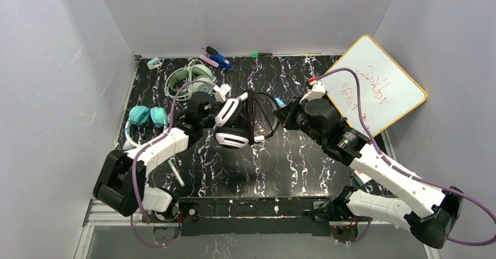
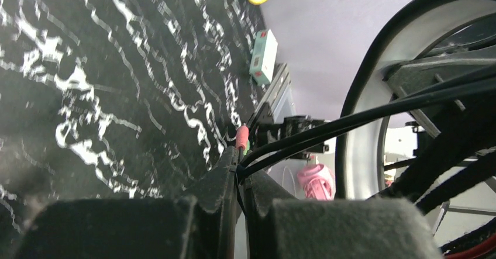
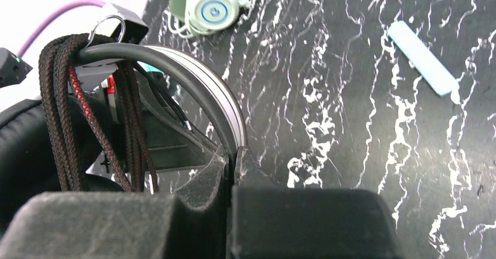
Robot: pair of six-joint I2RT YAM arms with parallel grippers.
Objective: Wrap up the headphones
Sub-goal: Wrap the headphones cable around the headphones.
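black-and-white headset (image 1: 234, 124) hangs over the desk's (image 1: 304, 171) middle between both arms. right gripper (image 3: 234, 159) pinches its band (image 3: 175, 72). left gripper (image 2: 240, 177), equally near, is clamped on the thin black cable (image 2: 351, 121), which runs toward the band.

Whiteboard (image 1: 374, 83): red handwritten scrawl, too small to read. No other legible text.
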